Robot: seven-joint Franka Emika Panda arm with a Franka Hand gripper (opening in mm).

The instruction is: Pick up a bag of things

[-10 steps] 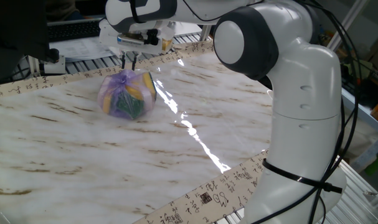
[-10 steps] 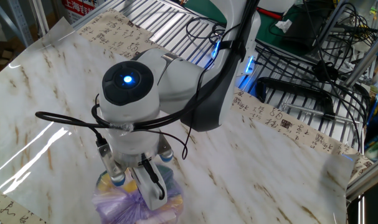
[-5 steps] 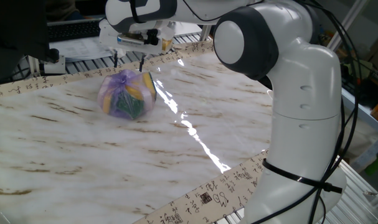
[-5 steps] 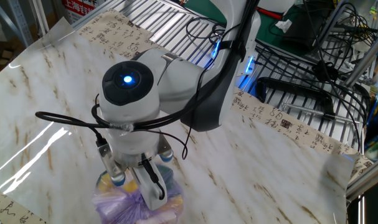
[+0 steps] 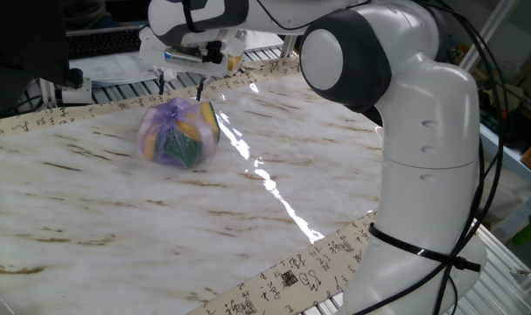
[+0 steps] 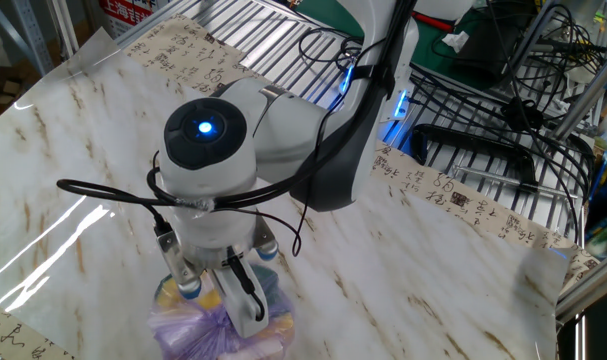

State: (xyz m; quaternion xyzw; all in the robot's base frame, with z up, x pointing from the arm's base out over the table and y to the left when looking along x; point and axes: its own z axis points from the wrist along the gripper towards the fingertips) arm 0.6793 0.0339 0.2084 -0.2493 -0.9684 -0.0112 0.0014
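The bag of things (image 5: 178,133) is a roundish translucent purple plastic bag, knotted at the top, with yellow and dark green items inside. It lies on the marble-patterned table (image 5: 116,210) at the far left. My gripper (image 5: 181,90) hangs just above the knot, open, with one finger on each side of it and nothing held. In the other fixed view the hand covers part of the bag (image 6: 198,332), which shows at the bottom edge under the hand.
The robot's white base (image 5: 422,175) stands at the table's right side. A strip with printed characters (image 5: 274,280) borders the sheet. A keyboard and papers (image 5: 108,48) lie behind the far edge. Metal slats and cables (image 6: 483,170) lie beyond the table.
The gripper's fingers have spread apart above the bag's knot. The bag and the arm have stayed in place.
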